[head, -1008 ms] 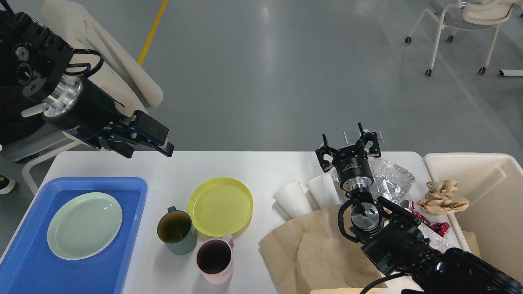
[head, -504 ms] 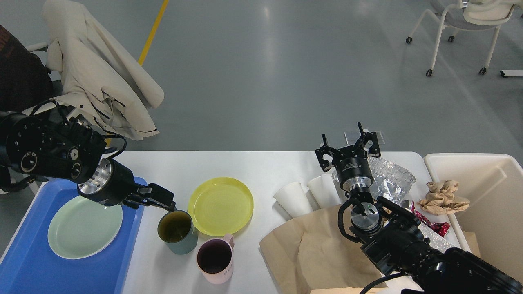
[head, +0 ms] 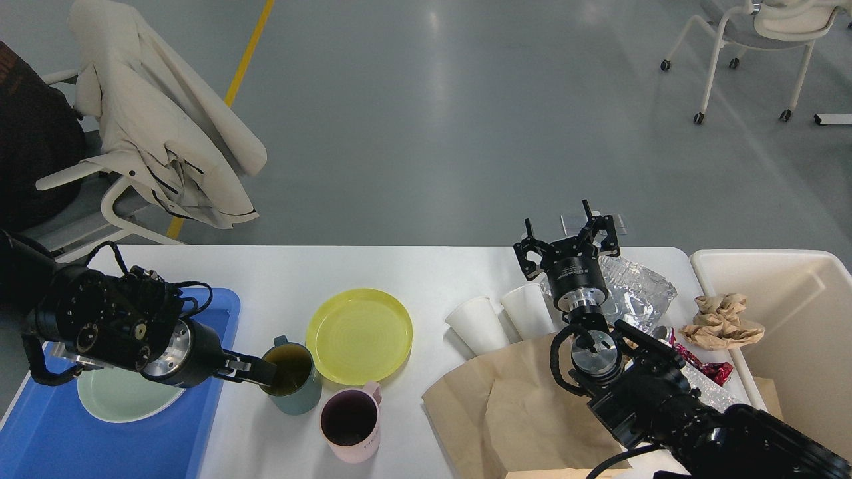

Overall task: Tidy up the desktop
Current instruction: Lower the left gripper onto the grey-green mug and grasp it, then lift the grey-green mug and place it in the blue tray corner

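The desktop (head: 426, 273) filled the lower half of the head view, and by my reading the tidying was only partly done. A pale green plate (head: 116, 398) already lay in the blue tray (head: 213, 306) at the table's left edge, and a crumpled brown paper ball (head: 722, 319) sat on the rim of the cream bin (head: 799, 279) just past the right edge. Still out on the white surface were a yellow plate (head: 359, 336) near the middle, a teal mug (head: 289, 379) and a pink mug (head: 351, 426) toward the near edge, two white paper cups (head: 502, 319), crumpled clear plastic (head: 639, 286), a red wrapper (head: 692, 359) and a large brown paper bag (head: 519, 412) toward the near right corner.

The left arm reached in low from the left edge, pointing steeply down, with the left gripper (head: 259, 371) at the teal mug's rim on its tray side. Its fingers were at the rim, but I could not tell how far apart they stood or whether they had the mug pinched. The right arm rose from the near right corner, forearm pointing toward the far edge, and the right gripper (head: 567, 243) hung above the cups and plastic with its fingers spread apart, holding nothing
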You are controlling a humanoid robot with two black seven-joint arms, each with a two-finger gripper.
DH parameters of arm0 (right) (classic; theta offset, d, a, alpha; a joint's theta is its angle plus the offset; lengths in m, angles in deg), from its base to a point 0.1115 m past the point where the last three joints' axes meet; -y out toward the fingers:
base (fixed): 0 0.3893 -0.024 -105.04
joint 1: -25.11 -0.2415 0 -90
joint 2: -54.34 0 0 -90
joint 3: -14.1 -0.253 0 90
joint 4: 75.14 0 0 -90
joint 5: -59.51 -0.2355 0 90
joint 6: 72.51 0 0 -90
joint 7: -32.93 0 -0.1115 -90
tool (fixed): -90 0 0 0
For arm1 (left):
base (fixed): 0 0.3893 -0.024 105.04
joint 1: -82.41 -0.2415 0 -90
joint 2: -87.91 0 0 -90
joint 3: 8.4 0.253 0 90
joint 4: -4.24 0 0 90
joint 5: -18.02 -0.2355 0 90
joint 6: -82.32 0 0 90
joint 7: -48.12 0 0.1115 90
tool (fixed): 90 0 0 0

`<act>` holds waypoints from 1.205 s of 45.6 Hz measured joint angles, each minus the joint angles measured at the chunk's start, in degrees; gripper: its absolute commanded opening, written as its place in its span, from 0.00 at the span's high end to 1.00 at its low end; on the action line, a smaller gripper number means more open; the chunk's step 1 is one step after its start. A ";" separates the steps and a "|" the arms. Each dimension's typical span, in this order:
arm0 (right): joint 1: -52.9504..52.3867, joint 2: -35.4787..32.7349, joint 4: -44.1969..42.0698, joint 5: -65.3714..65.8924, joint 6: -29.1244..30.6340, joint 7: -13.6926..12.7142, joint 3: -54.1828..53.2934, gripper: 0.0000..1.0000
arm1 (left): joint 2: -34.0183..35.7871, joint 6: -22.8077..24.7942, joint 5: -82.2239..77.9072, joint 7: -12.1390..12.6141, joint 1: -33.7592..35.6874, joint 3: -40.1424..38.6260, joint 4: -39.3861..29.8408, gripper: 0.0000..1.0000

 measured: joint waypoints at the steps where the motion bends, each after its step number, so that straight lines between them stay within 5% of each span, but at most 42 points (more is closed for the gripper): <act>1: 0.00 0.00 0.00 0.00 0.00 0.00 0.00 0.00 | -0.24 -0.67 0.03 0.19 -0.51 -0.02 -0.01 0.40; 10: 0.00 0.00 -0.02 0.00 0.00 0.00 0.02 0.00 | -0.66 -5.84 0.52 2.20 -3.64 -0.40 0.06 0.44; 27: 0.00 0.00 -0.02 0.00 0.00 0.00 0.02 0.00 | -0.32 -7.26 1.31 4.87 -5.81 -4.57 1.70 0.47; 41: -0.02 -0.01 -0.02 0.00 0.00 0.00 0.02 0.00 | -0.66 -7.47 2.17 7.16 -9.79 -7.35 4.50 0.96; 55: -0.06 0.00 -0.02 0.00 0.00 0.00 0.00 0.00 | 2.10 -2.23 1.81 6.29 -5.74 -7.60 2.77 1.00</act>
